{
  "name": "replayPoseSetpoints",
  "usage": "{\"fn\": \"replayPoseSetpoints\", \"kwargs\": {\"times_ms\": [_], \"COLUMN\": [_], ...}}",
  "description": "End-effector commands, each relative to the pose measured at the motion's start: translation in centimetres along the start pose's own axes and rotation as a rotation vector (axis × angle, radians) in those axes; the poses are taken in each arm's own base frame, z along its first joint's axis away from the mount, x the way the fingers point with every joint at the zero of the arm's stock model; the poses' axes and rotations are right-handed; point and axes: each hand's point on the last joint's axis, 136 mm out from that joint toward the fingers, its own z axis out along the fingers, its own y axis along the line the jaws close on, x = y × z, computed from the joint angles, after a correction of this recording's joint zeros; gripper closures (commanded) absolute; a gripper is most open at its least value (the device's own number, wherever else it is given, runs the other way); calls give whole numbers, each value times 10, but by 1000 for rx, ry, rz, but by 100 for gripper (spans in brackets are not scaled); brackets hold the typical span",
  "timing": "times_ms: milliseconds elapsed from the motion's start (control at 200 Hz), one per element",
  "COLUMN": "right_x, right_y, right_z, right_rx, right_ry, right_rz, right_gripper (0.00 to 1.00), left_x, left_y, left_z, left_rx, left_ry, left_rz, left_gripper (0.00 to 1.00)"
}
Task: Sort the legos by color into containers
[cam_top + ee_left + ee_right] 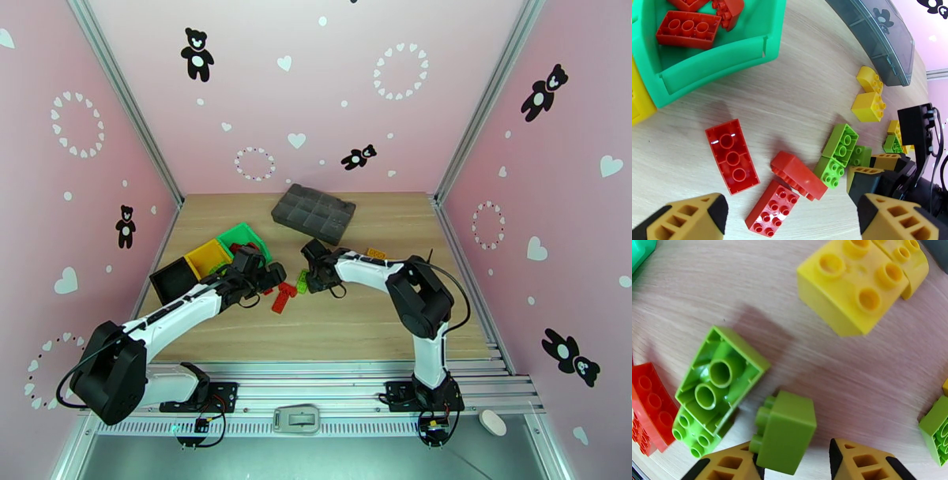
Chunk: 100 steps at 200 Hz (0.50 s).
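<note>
Red legos (732,156) (800,175) (772,207) lie on the wood just ahead of my left gripper (790,223), which is open and holds nothing. That gripper (267,276) hovers beside the green bin (245,239), which has red bricks (687,28) inside. The yellow bin (208,257) and black bin (174,280) stand to its left. My right gripper (794,467) is open and low over the table. A light green brick (786,431) sits between its fingers, leaning against the left finger (726,465). More green bricks (721,372) and yellow bricks (847,295) lie close by.
A flat dark grey compartment tray (314,213) sits at the back centre. The two grippers are close together, with the right gripper (316,272) a brick's length from the left. More yellow and green bricks (894,136) lie behind the right gripper. Pink walls enclose the table.
</note>
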Motion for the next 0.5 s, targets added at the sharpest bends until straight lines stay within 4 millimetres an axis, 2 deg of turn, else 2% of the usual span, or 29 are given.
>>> {"fn": "replayPoseSetpoints", "kwargs": {"times_ms": [0, 496], "right_x": [-10, -25], "right_y": [2, 13], "right_z": [4, 12], "right_rx": [-2, -29], "right_ry": [-15, -16], "right_rz": [-7, -17], "right_gripper": [53, 50], "left_x": [-3, -5], "left_y": [-1, 1], "left_z": [-4, -7], "left_rx": [1, -16], "left_ry": [-23, -33], "left_rz": [-4, 1], "left_gripper": [8, 7]}}
